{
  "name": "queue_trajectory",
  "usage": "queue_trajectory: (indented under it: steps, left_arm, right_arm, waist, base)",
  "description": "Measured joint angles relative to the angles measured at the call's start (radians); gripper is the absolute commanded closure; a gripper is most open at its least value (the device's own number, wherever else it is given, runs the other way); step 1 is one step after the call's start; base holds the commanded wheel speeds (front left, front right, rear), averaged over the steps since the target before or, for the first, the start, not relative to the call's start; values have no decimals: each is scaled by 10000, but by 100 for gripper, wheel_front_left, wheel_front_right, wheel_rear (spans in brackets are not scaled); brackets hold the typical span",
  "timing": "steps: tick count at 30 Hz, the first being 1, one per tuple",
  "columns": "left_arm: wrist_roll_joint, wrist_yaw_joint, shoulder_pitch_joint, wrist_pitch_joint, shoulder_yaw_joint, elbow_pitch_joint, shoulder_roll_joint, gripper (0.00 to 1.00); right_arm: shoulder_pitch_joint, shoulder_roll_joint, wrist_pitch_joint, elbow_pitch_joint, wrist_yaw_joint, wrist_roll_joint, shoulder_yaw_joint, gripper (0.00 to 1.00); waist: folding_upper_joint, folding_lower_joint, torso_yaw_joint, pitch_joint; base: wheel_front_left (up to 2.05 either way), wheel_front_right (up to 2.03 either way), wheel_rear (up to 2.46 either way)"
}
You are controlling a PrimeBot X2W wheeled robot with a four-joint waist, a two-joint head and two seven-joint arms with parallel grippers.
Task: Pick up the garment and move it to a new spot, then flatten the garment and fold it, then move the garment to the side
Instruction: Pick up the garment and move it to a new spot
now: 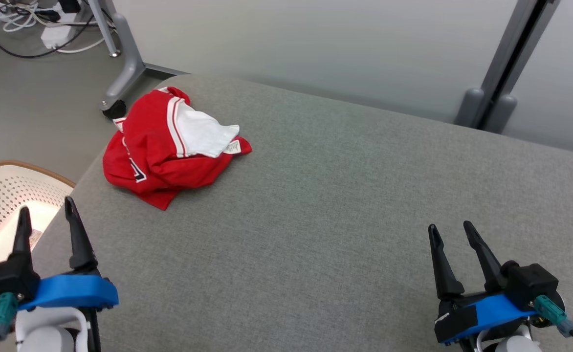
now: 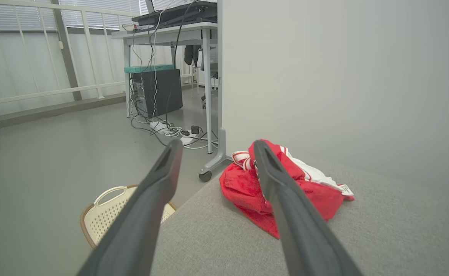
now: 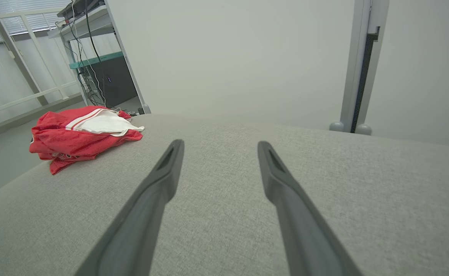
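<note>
Grey padded surface [image 1: 345, 205], pale wall behind. Red-and-white garment [image 1: 154, 161] lies crumpled at far left corner, near edge. Looks light, soft, limp; I judge best to pinch raised red fold. Left jaws and right jaws wide open, empty, well apart from it.

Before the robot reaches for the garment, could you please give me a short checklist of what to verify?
1. Open, empty left gripper: ok.
2. Open, empty right gripper: ok.
3. Unobstructed grey surface between the left gripper and the garment: ok.
4. Whole garment on the grey surface, nothing overhanging its left edge: cannot tell.
5. Flattened garment: not ok, it lies in a crumpled heap.
</note>
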Motion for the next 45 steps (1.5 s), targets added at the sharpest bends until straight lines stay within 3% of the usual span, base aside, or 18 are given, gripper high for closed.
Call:
queue_trajectory:
  steps: [14,25,38,45]
  left_arm:
    - [-719,-614,-4003,207,619,1419,1254,0]
    - [-899,-1384,-6817,842,441,4339,2274,0]
    - [-1386,-2067,-7672,2876,-113,8054,1969,0]
    - [-1710,-2324,-7695,3427,-291,9185,1726,0]
  right_arm:
    - [-739,-4,644,-1524,2,-861,-391,0]
    - [-1025,-8,1097,-2798,0,-1304,-759,0]
    - [-1006,-6,1304,-3290,0,-1407,-940,0]
    - [-1029,-6,1365,-3281,0,-1404,-853,0]
  waist:
    - [0,1,-1304,2109]
    - [0,2,-1935,3580]
    - [0,0,-1868,3931]
    - [-1,0,-1835,3917]
  base:
    - [0,0,0]
    - [0,0,0]
    - [0,0,0]
    - [0,0,0]
